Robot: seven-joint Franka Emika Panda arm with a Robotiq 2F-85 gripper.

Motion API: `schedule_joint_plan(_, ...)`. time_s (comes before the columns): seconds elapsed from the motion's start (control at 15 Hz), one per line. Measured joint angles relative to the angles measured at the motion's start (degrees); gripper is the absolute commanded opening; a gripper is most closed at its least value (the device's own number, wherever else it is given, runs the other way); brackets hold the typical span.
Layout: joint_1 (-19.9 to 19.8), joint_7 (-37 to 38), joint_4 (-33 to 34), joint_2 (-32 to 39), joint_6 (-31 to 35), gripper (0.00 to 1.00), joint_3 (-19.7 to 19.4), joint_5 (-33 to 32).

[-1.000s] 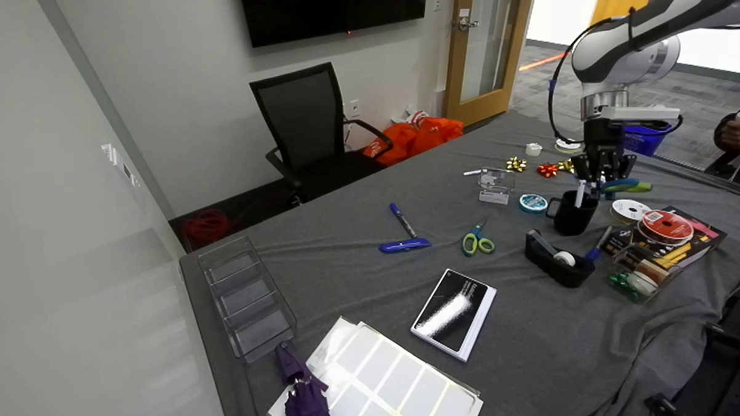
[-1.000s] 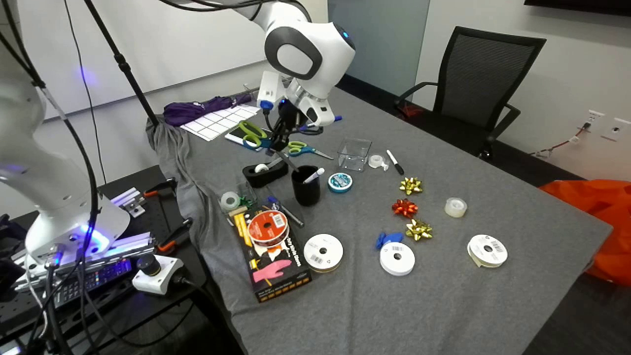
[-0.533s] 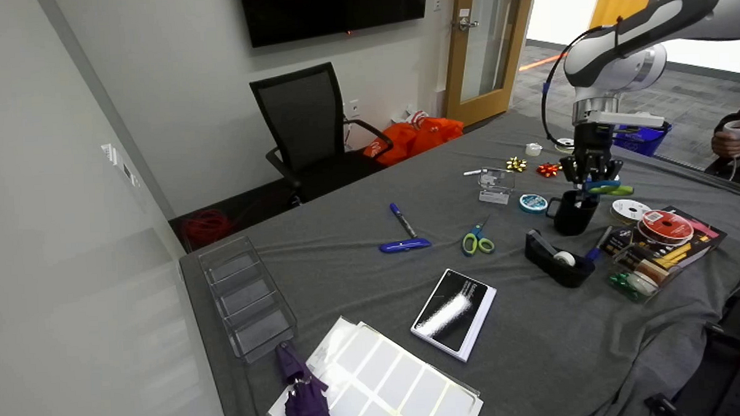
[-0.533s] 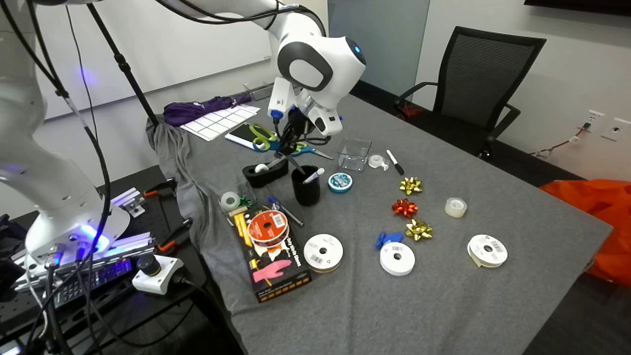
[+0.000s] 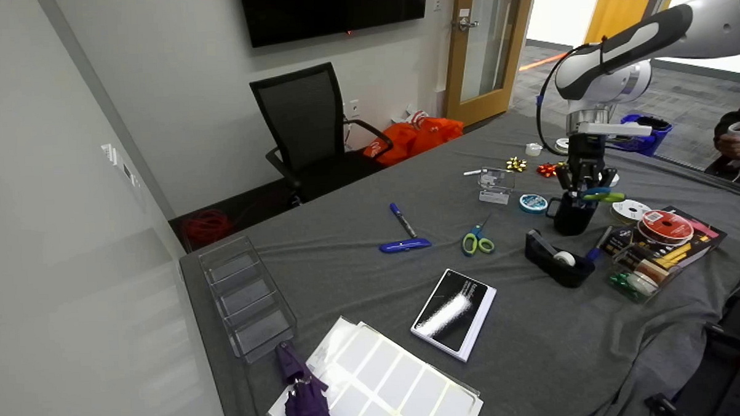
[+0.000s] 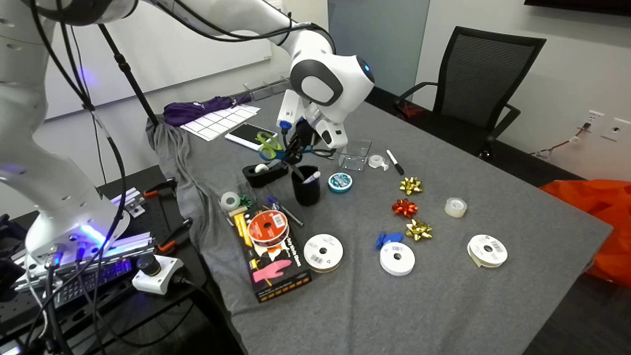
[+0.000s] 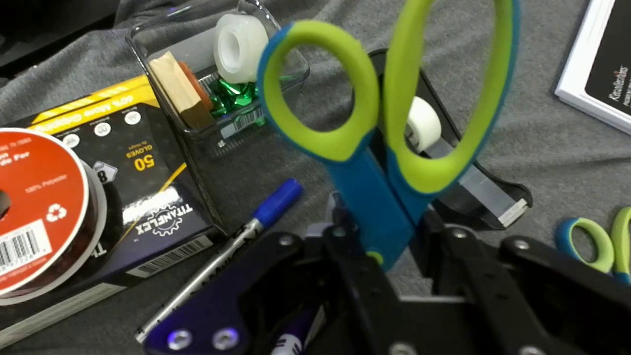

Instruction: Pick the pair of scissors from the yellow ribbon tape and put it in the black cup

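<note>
Wrist view: my gripper [image 7: 387,229] is clamped on the scissors [image 7: 366,199], pinching their blue shanks close to the pivot, with the green-and-blue handle loops free beyond my fingertips. I judge them light and stiff, hard to damage; the plastic shanks should sit firmly between my pads, while bare steel would slip. Right by the pivot, across both halves, seems the best hold, since a grip on one loop alone would let the pair swing apart or droop. In an exterior view, the scissors are at the mouth of the black cup [image 6: 306,192], a grey blade reaching down to its opening; how deep the point goes I cannot tell. Their long axis runs aslant: loops higher and out past the rim on one side, blade end slanting down to the mouth. A white marker [image 6: 311,177] leans in that same mouth, near the blade, and could catch the point. Before I let go, I think the axis wants turning more upright, or the loop end might tip the scissors back over the rim.
</note>
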Motion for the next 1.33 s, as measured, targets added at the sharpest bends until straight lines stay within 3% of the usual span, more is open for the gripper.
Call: schedule_joint_plan(1.33,-3.4,0.0,10.9,5.6,-8.0,0.08,-0.2,-1.3)
